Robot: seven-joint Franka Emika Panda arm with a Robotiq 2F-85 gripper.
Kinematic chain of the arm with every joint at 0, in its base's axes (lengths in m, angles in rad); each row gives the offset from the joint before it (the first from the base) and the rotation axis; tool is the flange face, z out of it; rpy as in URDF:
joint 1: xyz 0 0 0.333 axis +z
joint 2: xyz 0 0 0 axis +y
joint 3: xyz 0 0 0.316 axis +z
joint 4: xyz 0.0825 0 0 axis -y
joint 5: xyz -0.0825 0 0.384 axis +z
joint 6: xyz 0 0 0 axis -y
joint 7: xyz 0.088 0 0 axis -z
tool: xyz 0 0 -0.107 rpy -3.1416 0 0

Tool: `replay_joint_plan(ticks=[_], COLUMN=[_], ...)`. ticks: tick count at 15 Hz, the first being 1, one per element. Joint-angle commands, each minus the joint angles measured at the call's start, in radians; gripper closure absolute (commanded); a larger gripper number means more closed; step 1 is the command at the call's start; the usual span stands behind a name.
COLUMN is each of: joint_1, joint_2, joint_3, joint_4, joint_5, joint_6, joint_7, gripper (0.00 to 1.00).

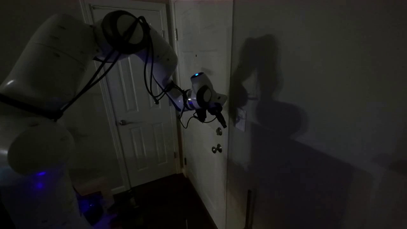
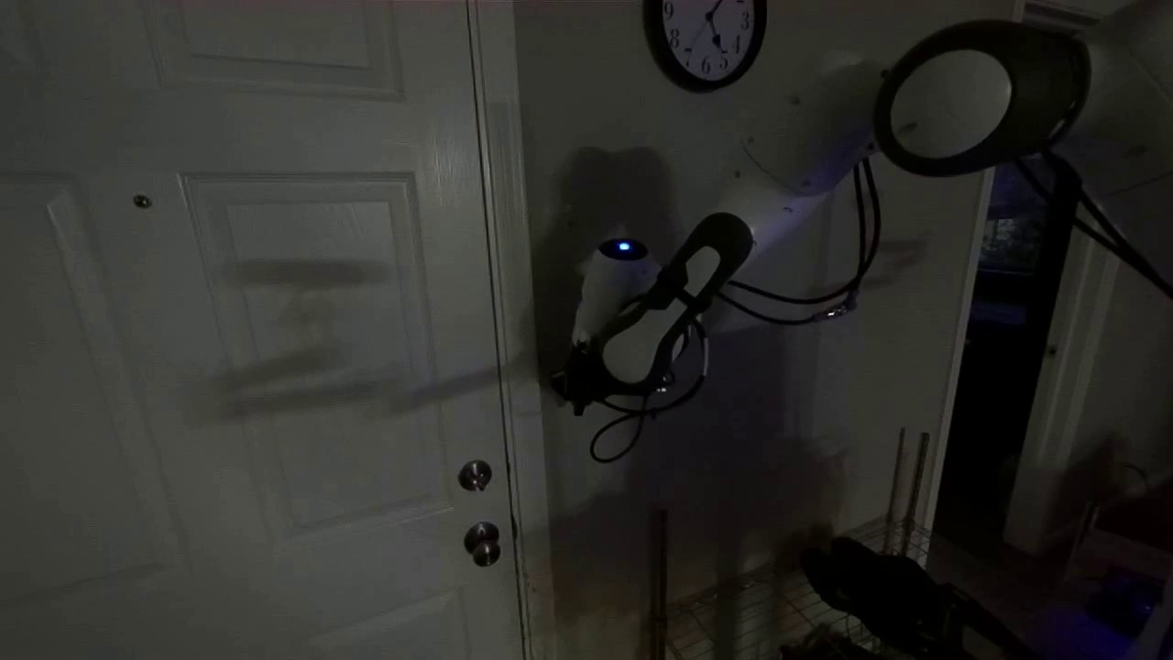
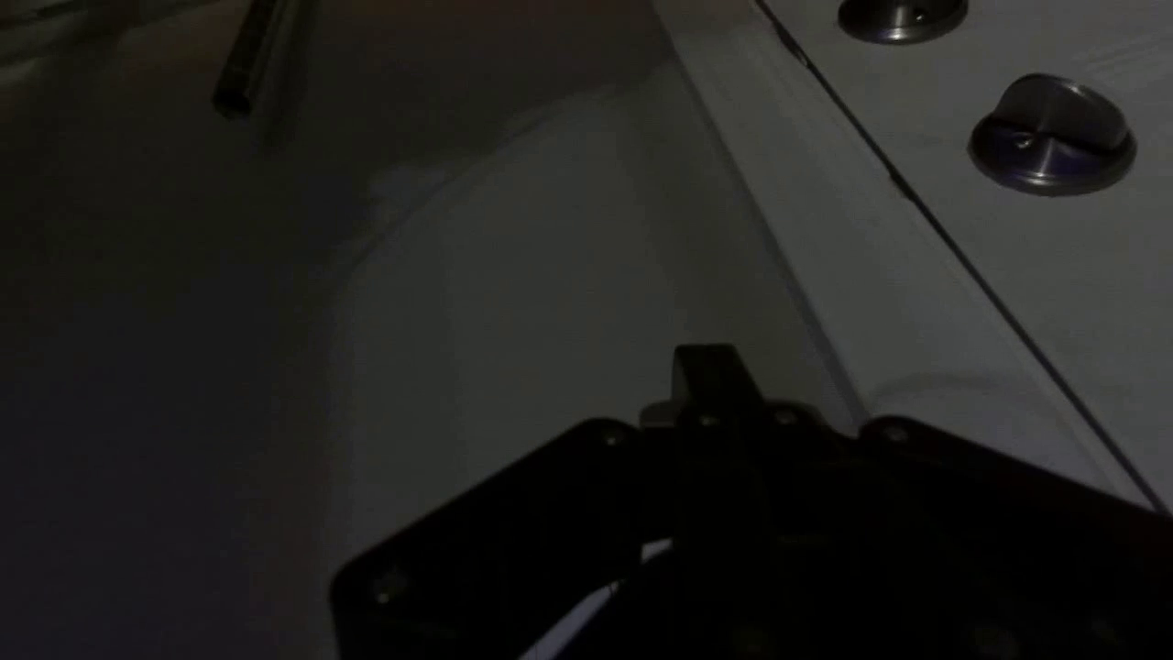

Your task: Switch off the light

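Nearest in the wrist view, the end effector looks closed right up into one narrow tip, with nothing seen in its hold; a cable loop hangs just below it and could snag. Just beside the tip in an exterior view is the switch plate, mounted on the wall, the upright surface here, close to the edge by the door. A gap shows between them, and the gloom hides the switch's shape. Expect a small, light moving part, stiff and smooth, on a fixed plate that could crack: nothing to grasp, so press its face or lever gently with the closed tip. The room is dim, so the light may be off already. Past that edge, the deadbolt and doorknob jut from the door, a hazard for any low swing. Higher on the surface, farther in from the edge, hangs a clock.
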Motion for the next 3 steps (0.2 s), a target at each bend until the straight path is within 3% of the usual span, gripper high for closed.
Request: replay_joint_plan(ticks=[1,3], joint_1=[-0.061,-0.086], joint_2=[-0.050,-0.050], joint_3=[0.064,0.088], joint_4=[-0.040,-0.038], joint_5=[0.028,0.029], joint_6=[-0.035,-0.044], joint_7=[-0.048,-0.056], gripper=[1.00,1.00])
